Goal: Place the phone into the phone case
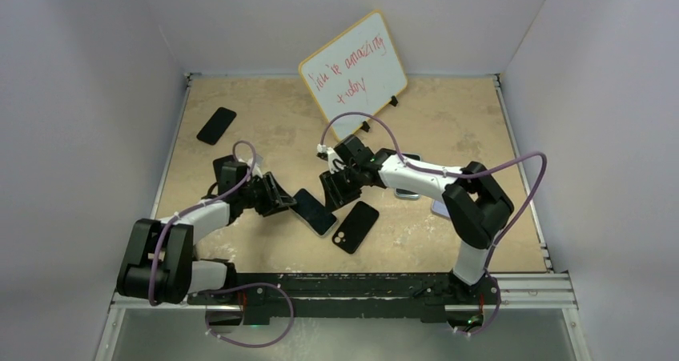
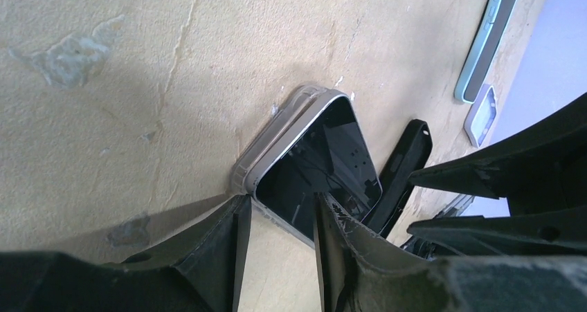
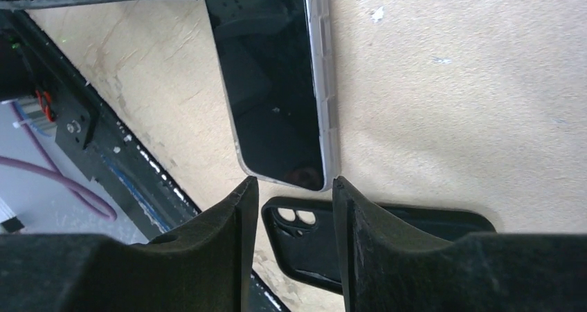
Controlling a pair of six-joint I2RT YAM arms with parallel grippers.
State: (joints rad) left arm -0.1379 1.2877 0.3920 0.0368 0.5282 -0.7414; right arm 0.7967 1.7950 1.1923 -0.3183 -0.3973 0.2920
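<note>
Left tool (image 2: 280,208) straddles one end of phone (image 2: 325,153).

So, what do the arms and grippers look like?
The left arm and right arm: white links, bulky black joints, a purple cable looped along each. The left gripper and right gripper: two black, tapered fingers each.

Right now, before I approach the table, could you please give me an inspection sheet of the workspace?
Surface: tan table, scuffed.
Job's things: phone flat in a clear case, fit unclear; black case beside it.
Clutter: whiteboard with red writing; dark phone or case back left; pale phones or cases under the right arm.
Grippers: left fingers straddle the phone's end, grip unclear; right fingers open, holding nothing.
Cables: purple cables looping along both arms.
Surroundings: grey walls on three sides.
</note>
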